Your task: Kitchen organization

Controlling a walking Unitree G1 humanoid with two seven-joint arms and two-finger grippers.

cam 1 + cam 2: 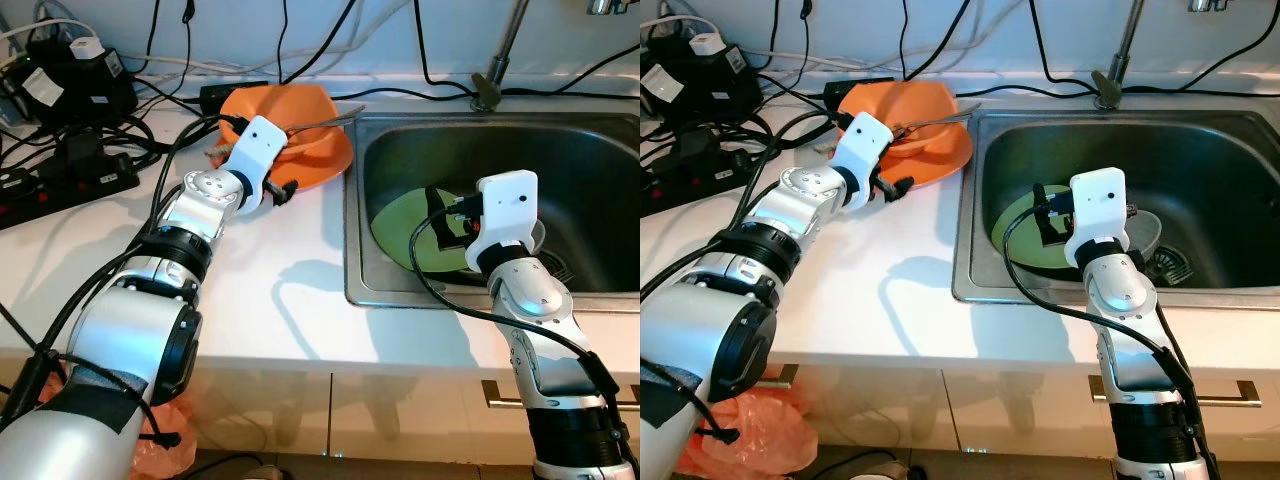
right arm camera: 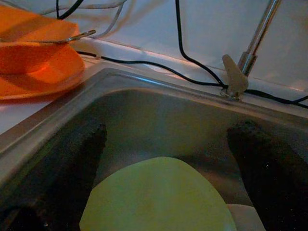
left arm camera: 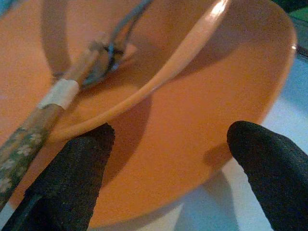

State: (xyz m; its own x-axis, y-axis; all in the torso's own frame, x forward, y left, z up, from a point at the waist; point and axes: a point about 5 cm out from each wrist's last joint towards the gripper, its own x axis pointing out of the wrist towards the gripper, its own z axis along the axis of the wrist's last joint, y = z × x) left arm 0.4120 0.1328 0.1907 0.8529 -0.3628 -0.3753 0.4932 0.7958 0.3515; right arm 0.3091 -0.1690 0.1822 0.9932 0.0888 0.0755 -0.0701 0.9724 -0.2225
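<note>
With its 2 black fingers spread apart, the left gripper (image 3: 168,168) sits at the near rim of the stacked orange plastic dishes (image 1: 318,140) on the white countertop (image 1: 250,290), while the right gripper (image 2: 166,159), fingers likewise apart, hangs over the round green plate (image 2: 159,199) lying in the stainless steel sink (image 1: 600,170).

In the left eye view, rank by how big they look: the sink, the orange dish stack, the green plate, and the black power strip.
1. Sink, clearly largest.
2. Orange dish stack.
3 and 4. Green plate and black power strip: unsure, since the right end effector's wrist hides part of the plate and the strip is cut off by the frame edge.
</note>
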